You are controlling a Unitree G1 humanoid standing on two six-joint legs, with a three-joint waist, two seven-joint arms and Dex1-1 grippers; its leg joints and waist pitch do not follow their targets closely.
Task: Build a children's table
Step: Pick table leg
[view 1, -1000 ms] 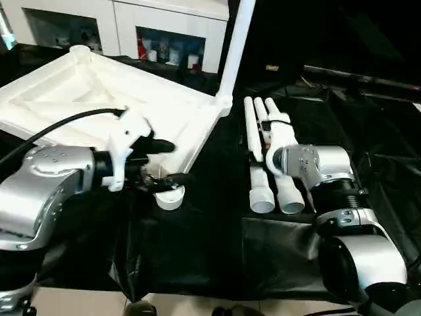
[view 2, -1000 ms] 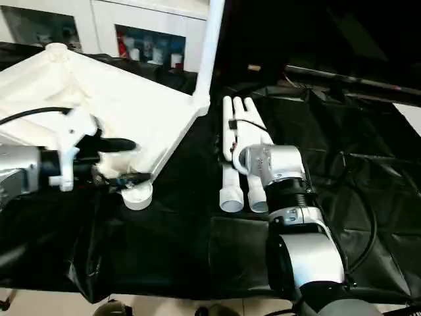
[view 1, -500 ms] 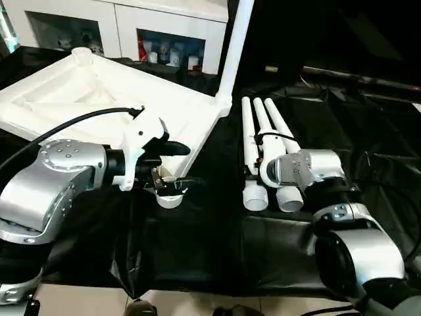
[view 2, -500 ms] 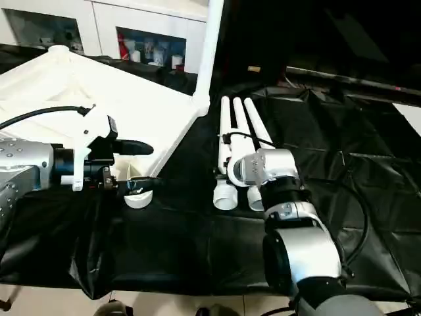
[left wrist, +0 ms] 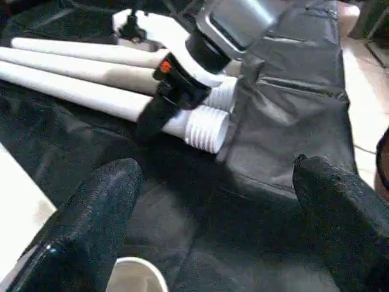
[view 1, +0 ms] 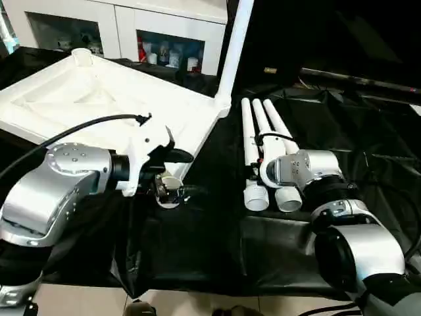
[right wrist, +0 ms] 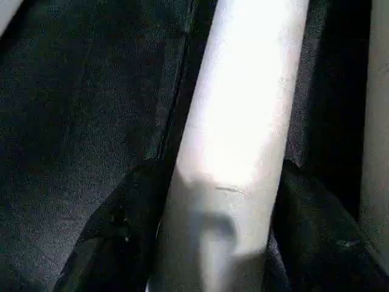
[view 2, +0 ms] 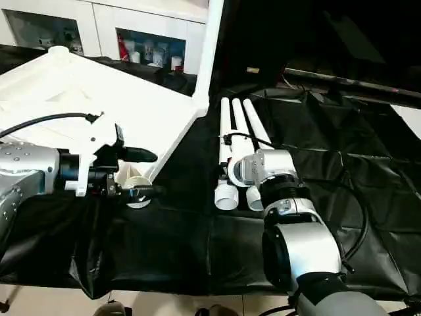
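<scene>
The children's table top (view 1: 99, 99) lies upside down on the left, ribbed side up. One white leg (view 1: 234, 46) stands upright in its far right corner socket. Three more legs (view 1: 263, 125) lie side by side on the black cloth. My right gripper (right wrist: 219, 176) is shut on the leftmost lying leg (view 1: 248, 148), with a black finger (right wrist: 137, 225) pressed to each side near its threaded end (left wrist: 206, 128). My left gripper (view 1: 184, 173) is open, its fingers (left wrist: 103, 207) spread wide around the top's near corner socket (view 1: 169, 189).
A black cloth (view 1: 296, 250) covers the work surface and hangs over the front edge. A white cabinet (view 1: 164, 26) with glass doors stands behind the table top. Dark equipment (view 1: 355, 76) lies at the back right.
My right gripper's fingers have closed in on the leftmost lying leg. My left gripper has shifted a little to the right at the near corner socket and stays open.
</scene>
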